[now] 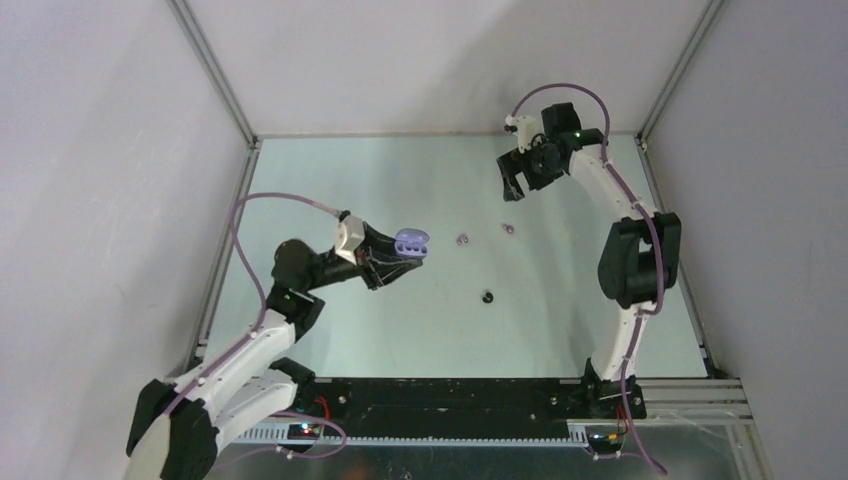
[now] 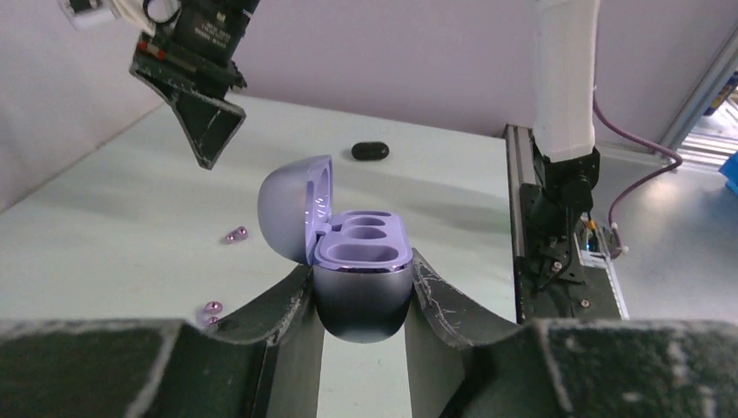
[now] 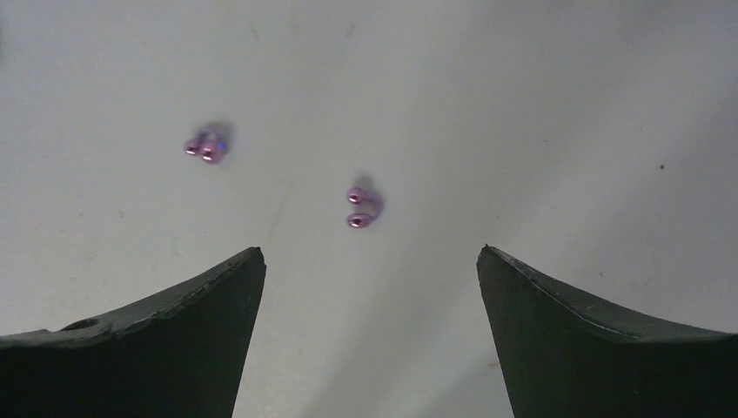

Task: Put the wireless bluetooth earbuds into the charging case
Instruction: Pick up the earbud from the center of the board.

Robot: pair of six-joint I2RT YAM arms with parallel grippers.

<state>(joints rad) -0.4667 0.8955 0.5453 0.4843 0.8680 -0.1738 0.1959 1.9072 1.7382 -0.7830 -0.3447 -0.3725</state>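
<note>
My left gripper is shut on the purple charging case and holds it above the table. The case's lid stands open and its three wells look empty. Two glossy purple earbuds lie on the table to the right of the case: one nearer to it, the other further right. The right wrist view shows them as one bud at the left and one just ahead of the jaws. My right gripper hovers open above that second bud, holding nothing. A black earbud lies nearer the arm bases.
Grey walls and metal frame posts close the pale green table in at the left, back and right. A black base rail runs along the near edge. The right arm's upright link stands at the right side.
</note>
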